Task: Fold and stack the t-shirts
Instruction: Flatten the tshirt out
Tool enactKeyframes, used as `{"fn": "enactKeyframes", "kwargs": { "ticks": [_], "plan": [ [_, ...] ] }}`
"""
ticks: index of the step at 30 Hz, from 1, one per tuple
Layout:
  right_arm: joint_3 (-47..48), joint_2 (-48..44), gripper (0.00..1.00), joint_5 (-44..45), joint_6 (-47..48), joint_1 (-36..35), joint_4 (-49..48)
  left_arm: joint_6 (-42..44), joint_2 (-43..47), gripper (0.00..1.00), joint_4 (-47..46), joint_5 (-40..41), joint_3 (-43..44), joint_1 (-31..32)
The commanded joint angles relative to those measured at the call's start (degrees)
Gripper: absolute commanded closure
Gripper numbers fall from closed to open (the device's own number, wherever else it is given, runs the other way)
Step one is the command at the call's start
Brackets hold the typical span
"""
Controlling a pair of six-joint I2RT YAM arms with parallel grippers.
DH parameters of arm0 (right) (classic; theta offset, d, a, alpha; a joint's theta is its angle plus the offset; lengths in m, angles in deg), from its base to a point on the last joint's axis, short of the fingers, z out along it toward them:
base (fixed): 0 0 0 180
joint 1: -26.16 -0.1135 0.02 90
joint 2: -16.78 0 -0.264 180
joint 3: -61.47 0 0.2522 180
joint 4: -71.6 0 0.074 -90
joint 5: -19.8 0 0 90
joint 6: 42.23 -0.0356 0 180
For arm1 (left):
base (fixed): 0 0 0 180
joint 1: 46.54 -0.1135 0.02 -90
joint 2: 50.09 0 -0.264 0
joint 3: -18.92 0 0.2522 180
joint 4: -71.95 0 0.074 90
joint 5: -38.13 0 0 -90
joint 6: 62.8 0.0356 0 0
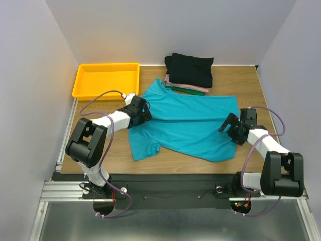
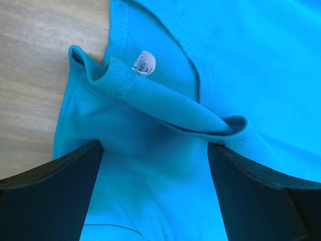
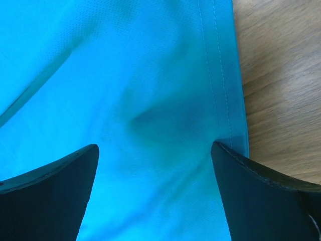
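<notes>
The left arm (image 1: 108,120) and the right arm (image 1: 266,143) are showing the same build: white shells are covering the links, and bulky black rounded housings are sitting at the joints. A greyish-purple cable (image 1: 95,104) is looping beside the left arm, and a matching one is running along the right. The left gripper (image 1: 146,113) and the right gripper (image 1: 225,125) are appearing all black from above. In the left wrist view, 2 matte black fingers (image 2: 47,201) are showing as broad wedges with paler bevelled edges; the right wrist view's fingers (image 3: 266,196) are looking alike. Small red and green lights (image 1: 241,205) are glowing at the right base.
</notes>
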Motion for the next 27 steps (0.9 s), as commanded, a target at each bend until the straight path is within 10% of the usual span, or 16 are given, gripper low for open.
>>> {"fn": "enactKeyframes", "kwargs": {
  "ticks": [1,9,15,22,27],
  "plan": [
    [1.5,-1.8,0.00,1.0,1.8,0.2,-0.9,0.3,4.3,0.02,8.0,0.5,1.2,-0.2],
    [0.8,-13.7,0.00,-4.7,3.7,-3.1,-0.2,-6.3,27.9,0.02,16.1,3.0,-10.8,-0.1],
    [2.8,-15.3,0.00,-1.0,-1.6,-25.0,0.4,-12.7,36.8,0.02,20.3,-0.4,-22.3,0.0],
    [12.3,4.9,0.01,12.1,-11.3,-61.0,-7.3,-14.5,39.8,0.01,13.0,-4.0,-27.0,-0.1],
    [20.8,19.5,0.11,16.0,-15.4,-65.8,-8.5,-12.9,36.4,0.02,13.6,-4.6,-24.9,-0.1]
  ]
}}
